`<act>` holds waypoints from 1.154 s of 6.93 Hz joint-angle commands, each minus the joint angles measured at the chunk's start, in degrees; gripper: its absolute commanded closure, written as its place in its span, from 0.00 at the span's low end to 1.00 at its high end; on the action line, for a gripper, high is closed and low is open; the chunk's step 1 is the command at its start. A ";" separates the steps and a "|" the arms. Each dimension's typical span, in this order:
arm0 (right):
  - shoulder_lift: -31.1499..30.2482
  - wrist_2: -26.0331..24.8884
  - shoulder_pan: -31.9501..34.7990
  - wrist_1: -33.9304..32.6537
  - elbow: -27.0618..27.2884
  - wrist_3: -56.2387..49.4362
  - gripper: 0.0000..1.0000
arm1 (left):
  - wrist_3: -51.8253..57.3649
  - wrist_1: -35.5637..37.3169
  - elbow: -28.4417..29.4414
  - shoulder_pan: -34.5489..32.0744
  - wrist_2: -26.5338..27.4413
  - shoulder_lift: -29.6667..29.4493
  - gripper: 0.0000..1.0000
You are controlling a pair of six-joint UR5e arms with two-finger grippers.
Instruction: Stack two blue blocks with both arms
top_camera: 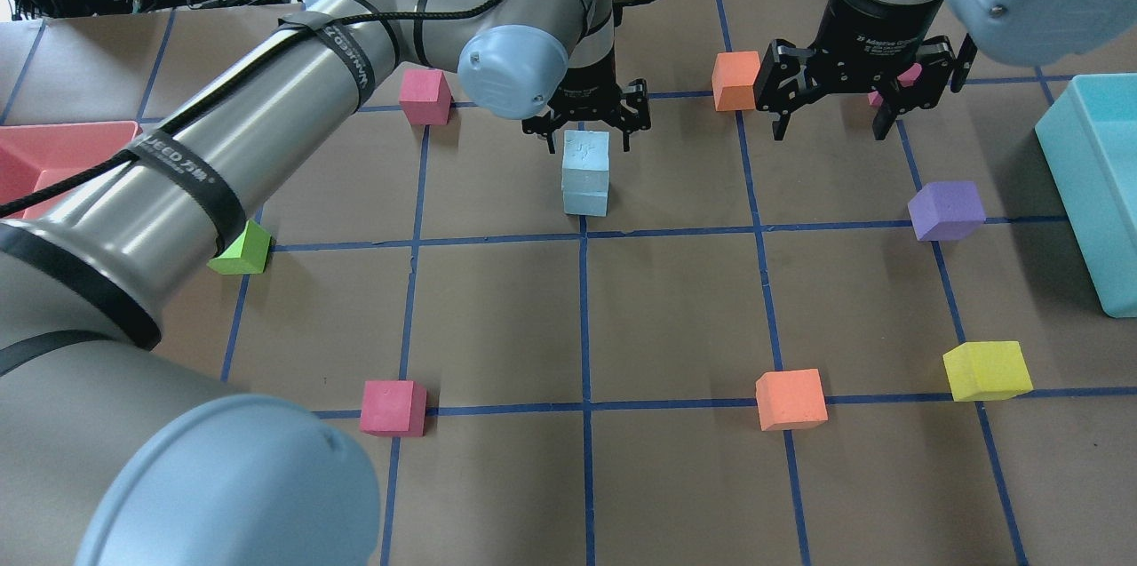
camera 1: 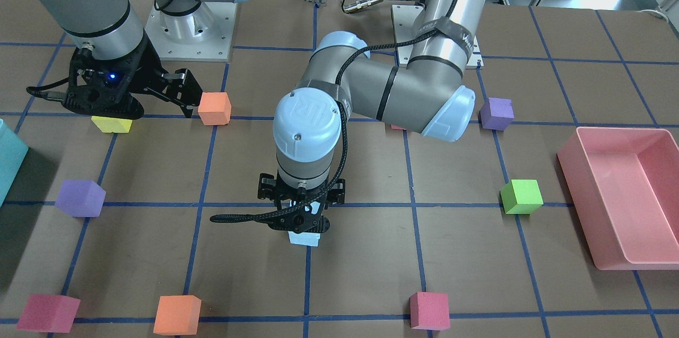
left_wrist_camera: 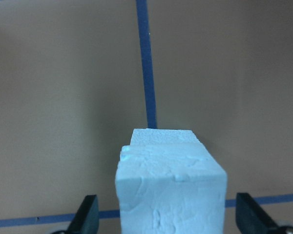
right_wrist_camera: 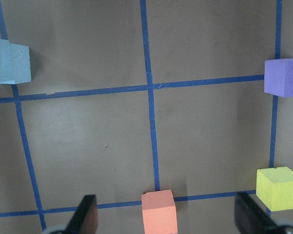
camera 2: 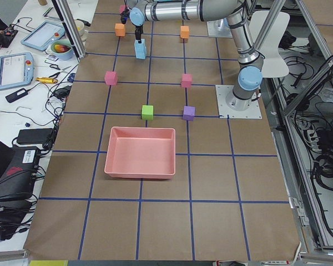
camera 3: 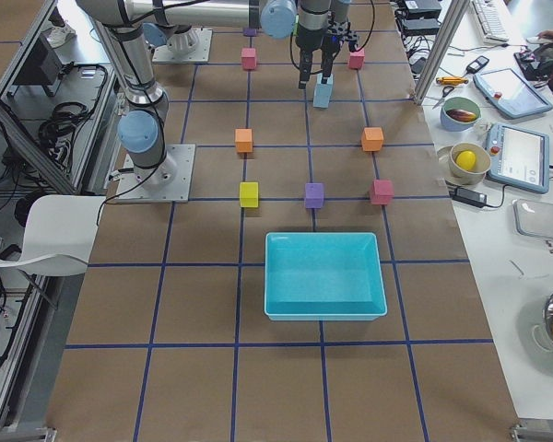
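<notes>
Front: "UR" on left arm (camera 1: 307, 111) end cap. Overhead: blue blocks (top_camera: 586, 175) stacked on centre tape line (top_camera: 584, 326); left gripper (top_camera: 584, 138) wide, straddling top one; right gripper (top_camera: 830, 132) wide, empty, near orange block (top_camera: 735, 80). Left wrist: clearance both sides.

The left arm (camera 1: 371, 88) bears "UR" on its joint cap (camera 1: 307, 121).

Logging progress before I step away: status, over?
Left claw open at the stack. Right claw open, empty. Blue blocks stacked, one atop the other. Nothing in the way.
</notes>
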 commanded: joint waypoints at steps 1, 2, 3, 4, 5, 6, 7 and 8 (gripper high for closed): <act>0.00 0.02 -0.07 -0.04 -0.08 0.04 0.00 | -0.06 -13.19 2.13 1.39 0.14 8.45 0.00; 0.09 0.11 -0.24 -0.04 -0.08 0.04 0.00 | -0.05 -18.75 2.40 2.27 0.14 12.24 0.00; 0.09 0.02 -0.24 -0.73 -0.08 0.04 0.00 | -0.40 -22.46 1.97 4.54 0.05 14.80 0.00; 0.18 0.11 -0.24 -2.22 -0.08 0.04 0.00 | -1.01 -25.71 1.18 7.00 0.66 16.83 0.00; 0.18 0.11 -0.33 -2.32 -0.08 0.04 0.00 | 0.11 -28.36 0.13 9.20 7.89 19.63 0.00; 0.09 0.20 -0.33 -2.41 -0.17 0.04 0.00 | 1.69 -27.60 -0.75 12.70 8.66 21.31 0.00; 0.09 0.11 -0.33 -2.32 -0.17 0.04 0.00 | 3.18 -24.72 -1.11 16.39 8.58 22.29 0.00; 0.00 0.28 -0.42 -2.15 -0.17 0.04 0.00 | 11.81 -21.99 -1.37 18.95 8.75 22.38 0.00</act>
